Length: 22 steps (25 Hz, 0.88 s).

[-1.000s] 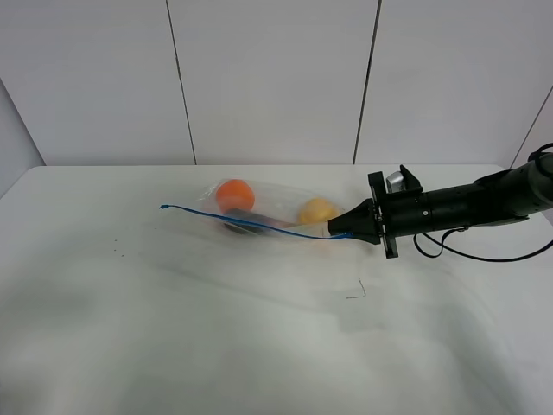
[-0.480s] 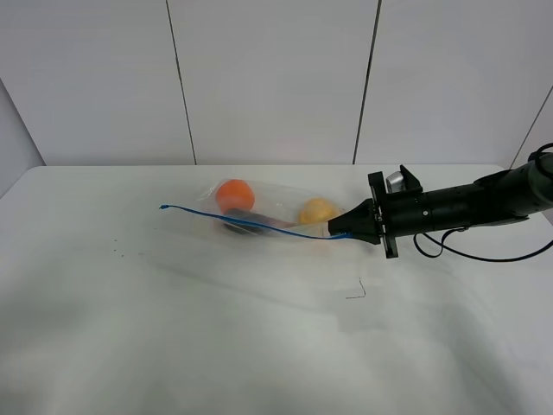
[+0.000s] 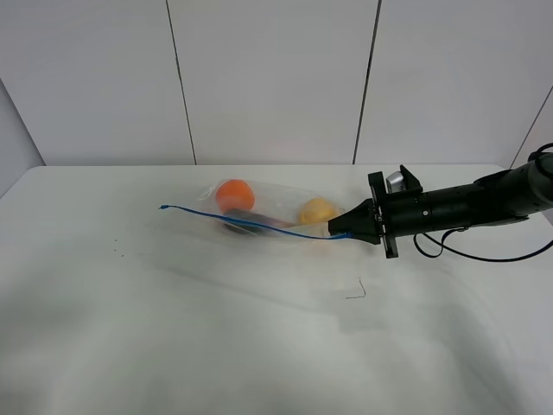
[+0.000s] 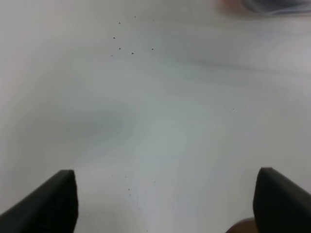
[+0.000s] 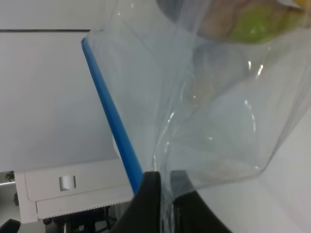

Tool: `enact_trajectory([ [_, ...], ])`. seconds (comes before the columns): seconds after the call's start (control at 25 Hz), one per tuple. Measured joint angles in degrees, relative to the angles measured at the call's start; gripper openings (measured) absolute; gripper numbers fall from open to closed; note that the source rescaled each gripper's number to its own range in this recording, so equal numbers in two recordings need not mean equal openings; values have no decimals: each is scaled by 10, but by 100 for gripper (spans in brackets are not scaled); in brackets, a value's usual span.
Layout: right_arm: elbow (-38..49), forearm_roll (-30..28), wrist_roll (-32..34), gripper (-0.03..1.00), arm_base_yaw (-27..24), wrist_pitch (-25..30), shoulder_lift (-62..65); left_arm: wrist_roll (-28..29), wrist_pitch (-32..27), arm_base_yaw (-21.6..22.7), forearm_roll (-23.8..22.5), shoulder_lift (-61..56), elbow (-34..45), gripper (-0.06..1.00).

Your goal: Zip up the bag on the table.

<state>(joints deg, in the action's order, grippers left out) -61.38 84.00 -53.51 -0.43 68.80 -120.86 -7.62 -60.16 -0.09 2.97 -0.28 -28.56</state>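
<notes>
Pinching the blue zip strip [image 3: 251,223] at the 3 o'clock end of the bag [image 3: 268,210] mid-table [image 3: 259,346], the right gripper [image 3: 339,232] anchors it; the left gripper [image 4: 163,199], jaws apart, is clear of the bag, and the right one must next let go.

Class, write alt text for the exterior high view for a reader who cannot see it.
The right gripper, shut, pinches one end of the blue zip strip of a clear bag holding orange and yellow produce. The bag lies on a white table.
</notes>
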Motion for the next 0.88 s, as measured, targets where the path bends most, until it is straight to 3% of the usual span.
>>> enact_trajectory([
  [0.16, 0, -2, 11, 6, 0, 0, 0, 0, 0, 0, 0, 0, 0, 100],
  [0.28, 0, -9, 19, 39, 0, 1, 0, 5, 0, 0, 1, 0, 0, 100],
  [0.36, 0, -17, 19, 70, 0, 1, 0, 16, 0, 0, 1, 0, 1, 100],
  [0.44, -13, -36, 33, 86, -3, 1, 0, 20, 0, 0, 1, 0, 2, 100],
  [0.56, -67, -110, 100, 93, -7, -1, 0, 22, 0, 0, 1, 0, 2, 100],
  [0.68, -160, -249, 210, 94, -3, -2, 0, 22, 0, 0, 1, 0, 2, 100],
  [0.84, -298, -496, 365, 94, 19, 2, -1, 22, 0, 0, 1, 0, 2, 100],
  [0.88, -298, -496, 365, 94, 19, 2, -1, 22, 0, 0, 1, 0, 2, 100],
])
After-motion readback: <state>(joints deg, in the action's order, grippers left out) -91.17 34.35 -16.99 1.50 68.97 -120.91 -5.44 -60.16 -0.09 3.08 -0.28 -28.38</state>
